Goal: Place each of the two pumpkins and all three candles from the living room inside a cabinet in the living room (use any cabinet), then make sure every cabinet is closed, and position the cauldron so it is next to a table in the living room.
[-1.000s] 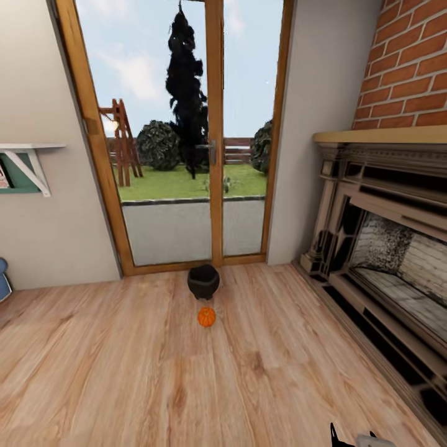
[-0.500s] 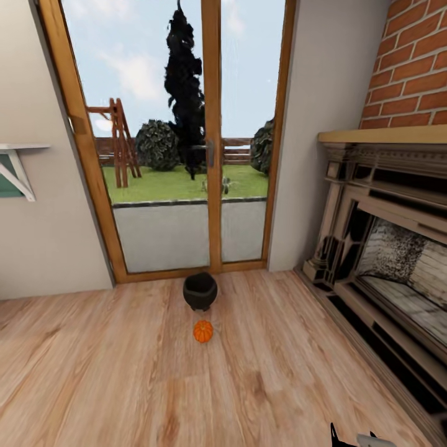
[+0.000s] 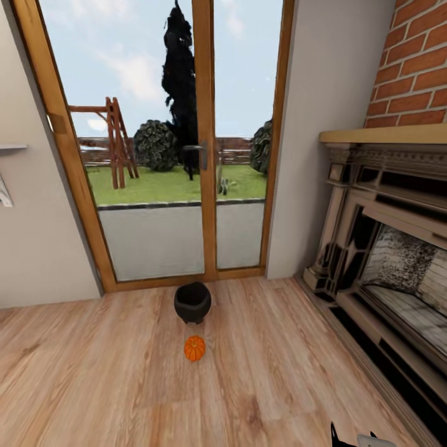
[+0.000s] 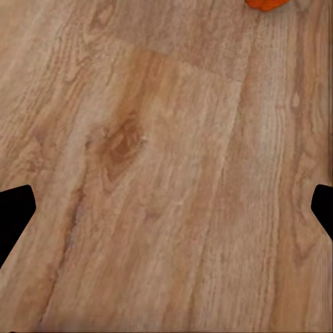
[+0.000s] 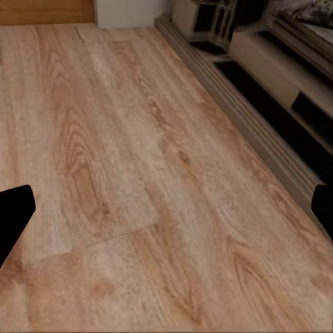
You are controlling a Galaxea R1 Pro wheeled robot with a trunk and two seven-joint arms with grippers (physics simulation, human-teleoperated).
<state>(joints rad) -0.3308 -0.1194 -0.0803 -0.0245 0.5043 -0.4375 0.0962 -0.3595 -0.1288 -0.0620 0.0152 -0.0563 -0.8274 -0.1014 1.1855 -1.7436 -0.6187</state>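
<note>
One pumpkin (image 3: 195, 348): bright orange, ribbed, short stem, sitting loose on the wooden floor (image 3: 93, 385), its edge also caught by the left wrist camera. Just beyond it, near but apart, stands the cauldron (image 3: 192, 302): black, round-bellied, wide mouth up, upright, in front of the glass door (image 3: 205, 136).

Progress, judged: early. This pumpkin is not in any cabinet and the cauldron is not beside a table (second pumpkin, candles, cabinet status: cannot tell from here). Pickup, stowing, closing and cauldron placement appear to remain.

Left gripper (image 4: 166, 208): fingers wide apart, nothing between them, bare floor beneath. Right gripper (image 5: 166, 208): likewise spread and empty, over floor near the fireplace (image 3: 385, 248) base.

Fireplace stands at the robot's right, brick above.
</note>
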